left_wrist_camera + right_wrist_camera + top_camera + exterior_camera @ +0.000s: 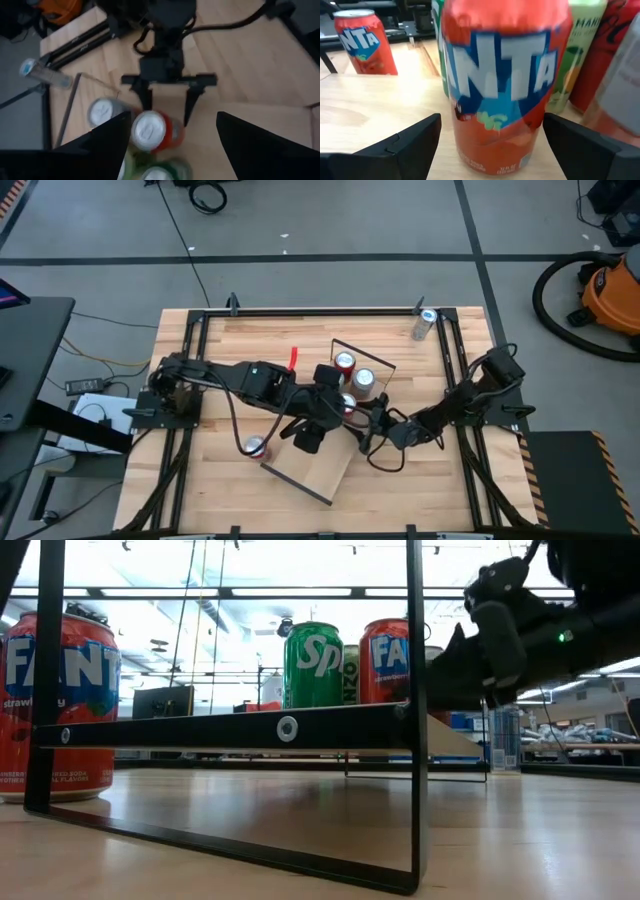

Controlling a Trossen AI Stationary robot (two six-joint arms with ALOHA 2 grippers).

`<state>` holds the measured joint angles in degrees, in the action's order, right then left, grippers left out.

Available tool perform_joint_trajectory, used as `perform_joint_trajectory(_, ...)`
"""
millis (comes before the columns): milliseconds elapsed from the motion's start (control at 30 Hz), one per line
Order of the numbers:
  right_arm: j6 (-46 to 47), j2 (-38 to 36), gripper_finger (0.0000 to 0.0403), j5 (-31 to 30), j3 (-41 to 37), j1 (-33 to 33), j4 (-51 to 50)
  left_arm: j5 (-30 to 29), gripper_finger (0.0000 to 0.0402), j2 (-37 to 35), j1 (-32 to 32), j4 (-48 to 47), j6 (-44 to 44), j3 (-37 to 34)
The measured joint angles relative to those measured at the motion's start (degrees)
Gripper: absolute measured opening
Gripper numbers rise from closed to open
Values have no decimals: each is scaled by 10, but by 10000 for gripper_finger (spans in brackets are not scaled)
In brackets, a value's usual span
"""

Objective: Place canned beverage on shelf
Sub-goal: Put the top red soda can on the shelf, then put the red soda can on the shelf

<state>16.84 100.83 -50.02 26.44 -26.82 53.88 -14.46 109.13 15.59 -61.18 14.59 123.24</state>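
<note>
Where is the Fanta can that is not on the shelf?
In the high view the Fanta can stands on the tabletop, beside the shelf's left end, below the left arm.

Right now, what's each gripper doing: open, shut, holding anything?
Left gripper: open, empty, above the shelf.
Right gripper: open, fingers either side of the Fanta can, not clamped on it.

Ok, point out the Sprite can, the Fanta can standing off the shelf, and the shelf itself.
Sprite can point(313, 664): low view, on its green side at the lettering.
Fanta can off the shelf point(58, 700): low view, on the middle of its red side.
Shelf point(230, 729): low view, on the board's dark front edge.
</note>
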Motion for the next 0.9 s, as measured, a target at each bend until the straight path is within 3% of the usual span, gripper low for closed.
perform_joint_trajectory(133, 3, -55, 360, -12, 0, -10, -68, 13, 302, 13, 0, 34, 1, -11)
perform_joint_trajectory(433, 65, -179, 360, -15, -2, -39, -244, 19, 301, -5, 0, 151, 16, -165)
perform_joint_trajectory(733, 89, -281, 350, 8, -2, -71, -332, 23, 301, -132, 8, 307, -13, -351)
perform_joint_trajectory(900, 107, -324, 348, 23, -2, -86, -388, 23, 301, -214, 14, 327, -63, -447)
